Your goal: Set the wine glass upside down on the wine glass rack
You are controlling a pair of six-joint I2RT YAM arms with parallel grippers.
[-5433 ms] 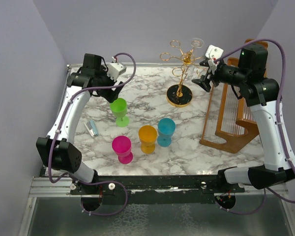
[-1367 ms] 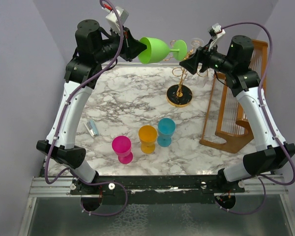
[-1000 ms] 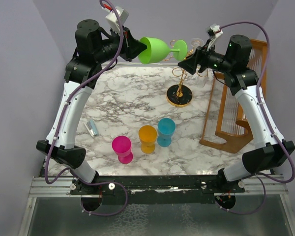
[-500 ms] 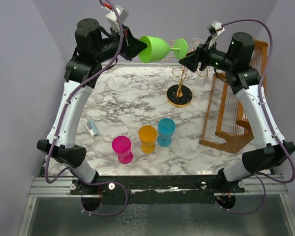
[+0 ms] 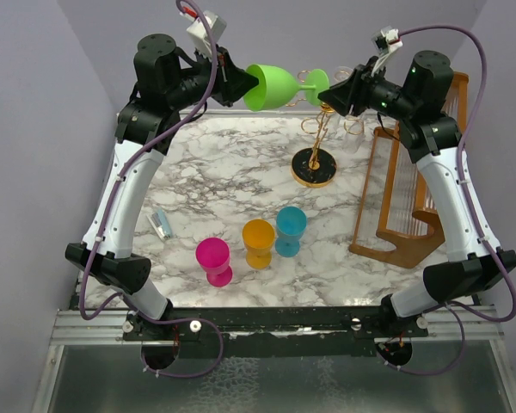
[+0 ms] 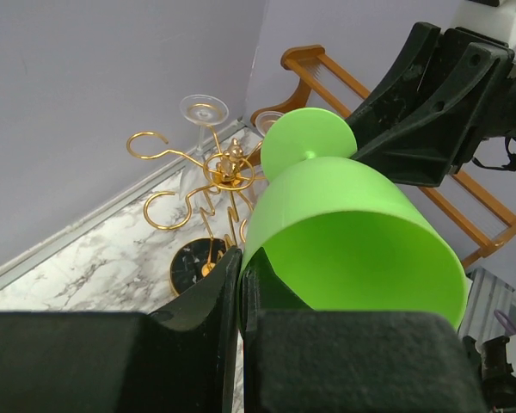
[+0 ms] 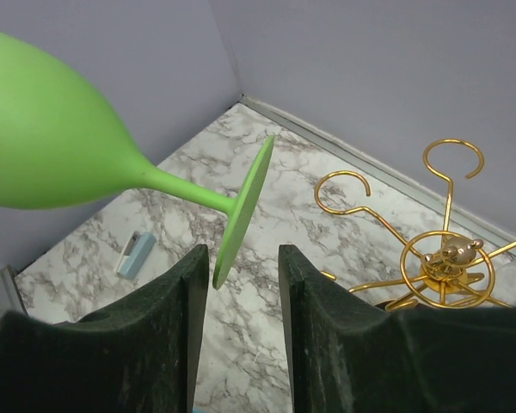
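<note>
L gripper (image 6: 241,288) clamped on wine glass (image 5: 273,87) rim, R gripper (image 7: 238,255) apart astride foot edge

You can't see where the left end effector (image 6: 242,288) grips the wine glass (image 6: 344,232): its fingers (image 6: 198,344) cover the near rim. Right wrist view: bowl cut off left of the right end effector (image 7: 239,256), wine glass rack (image 7: 447,258) pole and base hidden below it. Foot-to-finger contact: you can't tell.

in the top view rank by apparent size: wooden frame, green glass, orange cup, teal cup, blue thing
wooden frame
green wine glass, held up nearer the camera, so unsure
orange cup and teal cup, alike
small blue thing
</note>
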